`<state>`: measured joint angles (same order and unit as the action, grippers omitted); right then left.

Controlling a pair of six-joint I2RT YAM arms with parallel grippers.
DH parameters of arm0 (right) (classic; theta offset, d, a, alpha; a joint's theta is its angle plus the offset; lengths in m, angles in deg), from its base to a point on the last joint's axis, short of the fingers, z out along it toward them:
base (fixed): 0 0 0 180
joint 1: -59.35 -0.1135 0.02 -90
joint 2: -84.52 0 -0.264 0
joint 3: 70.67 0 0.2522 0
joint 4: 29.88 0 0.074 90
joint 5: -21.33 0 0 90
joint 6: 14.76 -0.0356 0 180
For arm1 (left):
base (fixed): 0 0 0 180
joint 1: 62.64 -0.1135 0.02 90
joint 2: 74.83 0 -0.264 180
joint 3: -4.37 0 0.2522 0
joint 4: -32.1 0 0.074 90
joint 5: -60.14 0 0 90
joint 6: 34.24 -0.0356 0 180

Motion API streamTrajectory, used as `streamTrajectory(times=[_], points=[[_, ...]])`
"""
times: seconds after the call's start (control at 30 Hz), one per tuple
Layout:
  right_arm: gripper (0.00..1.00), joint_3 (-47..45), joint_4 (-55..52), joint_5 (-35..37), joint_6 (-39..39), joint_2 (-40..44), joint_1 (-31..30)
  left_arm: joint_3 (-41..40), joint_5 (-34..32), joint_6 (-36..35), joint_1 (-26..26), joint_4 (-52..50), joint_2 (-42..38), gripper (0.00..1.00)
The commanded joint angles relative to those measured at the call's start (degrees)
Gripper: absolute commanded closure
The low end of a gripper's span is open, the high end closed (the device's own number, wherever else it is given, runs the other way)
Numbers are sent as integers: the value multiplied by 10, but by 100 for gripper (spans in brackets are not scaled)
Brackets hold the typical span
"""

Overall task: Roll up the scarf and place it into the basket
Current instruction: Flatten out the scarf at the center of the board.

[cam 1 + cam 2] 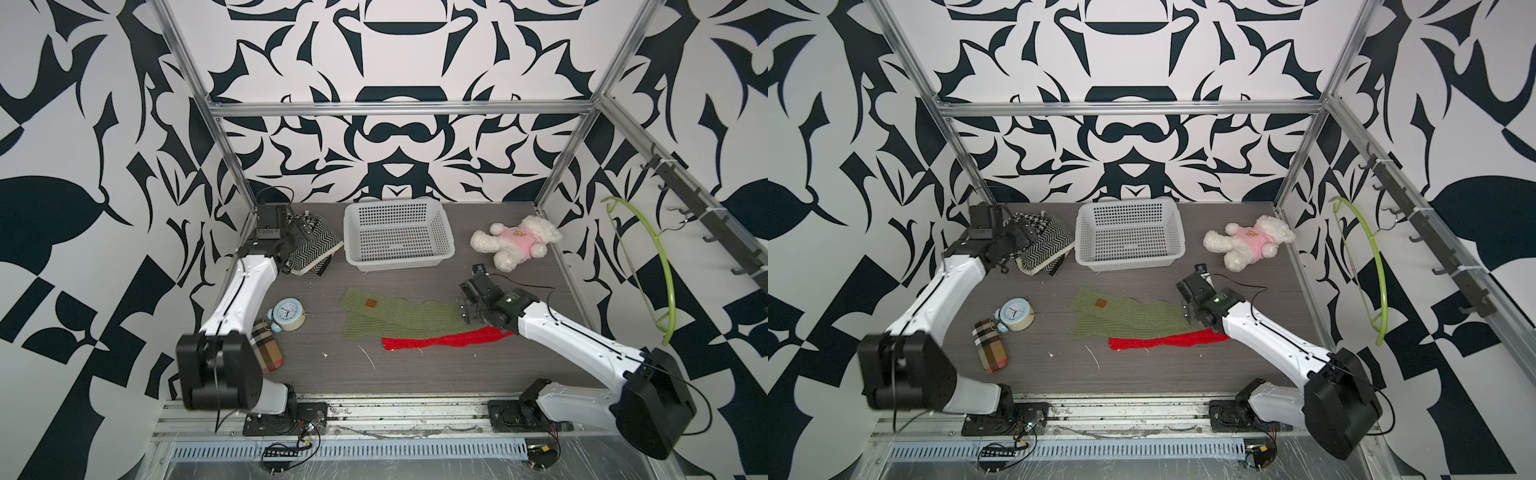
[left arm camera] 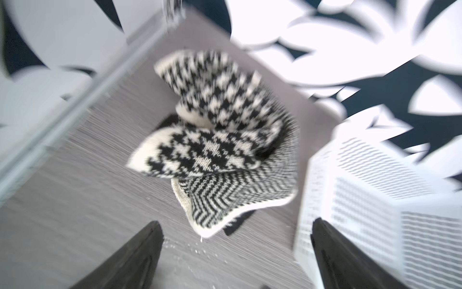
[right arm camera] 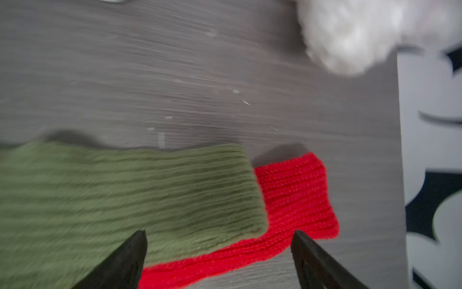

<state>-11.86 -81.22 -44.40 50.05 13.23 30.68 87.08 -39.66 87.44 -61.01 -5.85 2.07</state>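
Scarf (image 1: 399, 318), ribbed green knit, perhaps red-backed

No wording is legible anywhere. The alarm clock (image 1: 286, 313) dial marks are too small to read, and so is the brown patch (image 1: 371, 303) on the green scarf (image 1: 407, 322).

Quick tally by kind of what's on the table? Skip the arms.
scarves: 3 (green scarf, red scarf, black-and-white scarf)
basket: 1
plush bear: 1
alarm clock: 1
plaid case: 1
total: 7
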Motion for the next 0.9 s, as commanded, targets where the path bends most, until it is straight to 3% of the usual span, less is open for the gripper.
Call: streamTrajectory(times=[0.0, 0.13, 0.23, 0.4, 0.57, 0.6, 0.67, 0.7, 0.87], points=[[12, 22, -34, -32, -41, 2, 80, -43, 5, 19, 3, -80, -85, 1], [19, 19, -36, -109, -29, 0, 149, -82, 5, 6, 18, -72, -188, 1], [29, 25, -33, -158, -31, -10, 154, -91, 17, -8, 19, -72, -221, 1], [42, 20, -27, -204, -47, -20, 154, -102, 50, -12, 18, -82, -217, 1], [45, 1, -19, -218, -50, -48, 154, -111, 73, -3, 20, -75, -197, 1], [56, -1, -16, -217, -51, -54, 154, -111, 74, -4, 21, -75, -195, 1], [91, -3, -13, -204, -53, -62, 154, -111, 73, -3, 23, -72, -193, 1], [100, -3, -14, -193, -54, -66, 157, -111, 73, -4, 23, -72, -193, 1], [100, 24, -41, -107, -48, -39, 170, -115, 73, -7, 26, -70, -199, 1]])
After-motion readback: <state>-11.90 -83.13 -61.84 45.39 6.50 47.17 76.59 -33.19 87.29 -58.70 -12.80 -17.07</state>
